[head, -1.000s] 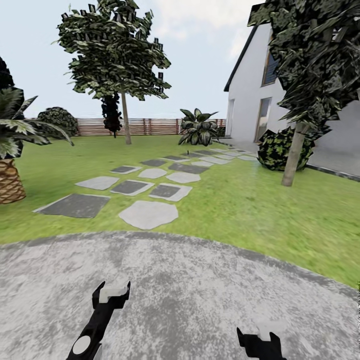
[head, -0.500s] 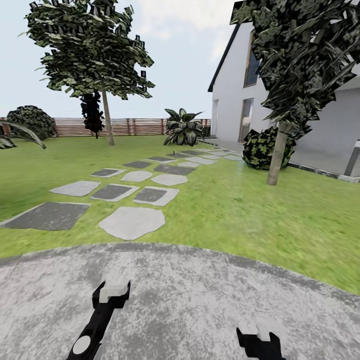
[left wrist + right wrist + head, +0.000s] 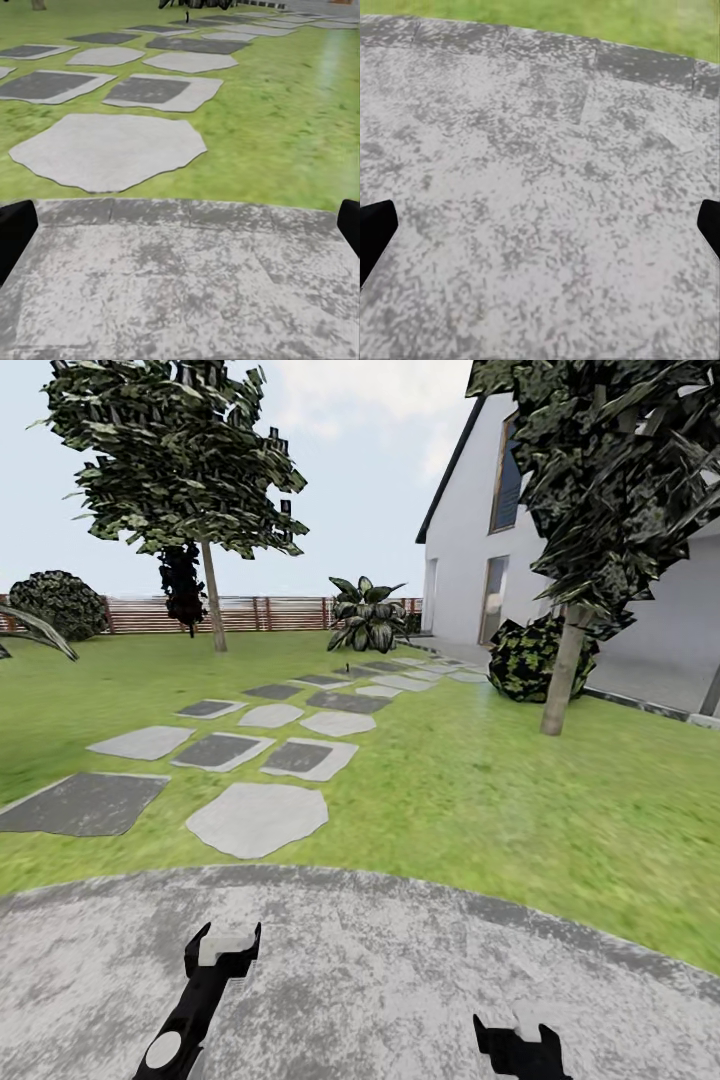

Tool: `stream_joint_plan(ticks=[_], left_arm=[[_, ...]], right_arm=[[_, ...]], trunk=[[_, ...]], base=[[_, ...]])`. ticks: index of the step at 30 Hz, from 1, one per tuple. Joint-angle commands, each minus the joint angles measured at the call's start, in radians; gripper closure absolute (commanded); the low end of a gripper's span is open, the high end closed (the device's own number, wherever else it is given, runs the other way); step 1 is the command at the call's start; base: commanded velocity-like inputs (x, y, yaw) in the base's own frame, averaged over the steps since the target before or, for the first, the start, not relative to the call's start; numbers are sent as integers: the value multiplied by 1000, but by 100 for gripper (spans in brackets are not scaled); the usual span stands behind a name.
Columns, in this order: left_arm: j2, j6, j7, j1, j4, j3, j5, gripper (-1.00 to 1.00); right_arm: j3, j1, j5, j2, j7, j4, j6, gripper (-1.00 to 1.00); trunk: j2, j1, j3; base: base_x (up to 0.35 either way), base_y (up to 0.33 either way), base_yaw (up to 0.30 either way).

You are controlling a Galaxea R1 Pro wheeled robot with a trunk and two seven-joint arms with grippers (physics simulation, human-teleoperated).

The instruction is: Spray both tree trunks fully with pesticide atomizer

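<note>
Black fingers of the left gripper (image 3: 222,945) stand spread wide over mottled grey paving (image 3: 380,970), nothing between them; in the left wrist view the two fingertips (image 3: 15,232) sit at opposite edges with bare stone between. Right gripper (image 3: 518,1035) likewise: jaws apart, empty, low over the same paving, fingertips (image 3: 373,229) dark at both edges of its wrist view.

Just ahead of both grippers the paving ends in a curved edge against the lawn (image 3: 480,780) of the garden. Ahead of the left gripper, a pale irregular stepping stone (image 3: 258,818) lies in the grass; further stepping stones (image 3: 300,715), light and dark grey, run on away from it toward the house (image 3: 470,570).

Ahead and to the right of the right gripper: a tree, trunk (image 3: 562,672) straight and mottled grey-brown, dark blocky crown above, a round bush (image 3: 525,657) just beside its base. Far ahead of the left gripper: second tree, thin straight trunk (image 3: 213,598), broad crown, standing near the slatted brown fence (image 3: 270,615). A broad-leafed plant (image 3: 367,614) stands at the far end of the stones.

A small dark upright object (image 3: 347,666) stands on the grass by the far stones, too small to identify.
</note>
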Motion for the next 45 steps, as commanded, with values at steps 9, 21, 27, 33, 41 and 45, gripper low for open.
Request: stream_joint_plan(ticks=[9,21,27,33,41,45], left_arm=[[0,0,0,0,0,0,0,-100],[0,0,0,0,0,0,0,-100],[0,0,0,0,0,0,0,-100],[0,0,0,0,-1,0,0,-100],[0,0,0,0,0,0,0,-100],[0,0,0,0,0,1,0,-100]], right_arm=[[0,0,1,0,0,-1,-1,-100],[1,0,1,0,0,0,-2,-100],[1,0,1,0,-1,-1,-2,-100],[2,0,1,0,0,-1,-2,-100],[2,0,3,0,0,0,-2,-100],[2,0,7,1,0,0,-2,-100]], trunk=[[0,0,0],[0,0,0],[0,0,0],[0,0,0],[0,0,0],[0,0,0]], base=[[335,0,0],[335,0,0],[335,0,0],[335,0,0],[335,0,0],[335,0,0]])
